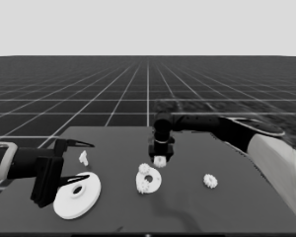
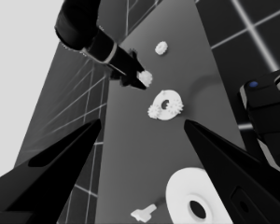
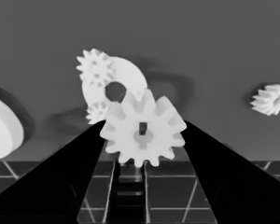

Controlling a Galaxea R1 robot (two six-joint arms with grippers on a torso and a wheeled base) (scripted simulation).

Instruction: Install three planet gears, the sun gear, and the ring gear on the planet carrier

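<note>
Nearest us, the large white flat disc, the larger round part [image 1: 77, 195], lies under the parked left gripper [image 1: 74, 163], whose fingers stand apart on nothing; it goes on last, we reckon. The right gripper [image 1: 160, 159] hangs just behind the smaller white holed disc [image 1: 149, 179], fingers clamped on a small white toothed gear [image 3: 143, 128]. That disc carries two gears [image 3: 96, 67], a fourth gear [image 1: 210, 180] waits well apart to its right, so we judge this the third placement.

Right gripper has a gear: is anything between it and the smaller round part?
Nothing visible blocks it. The right gripper holds a gear just beyond the smaller round part, which already carries two gears at its left side. The loose gear lies off to the right.
</note>
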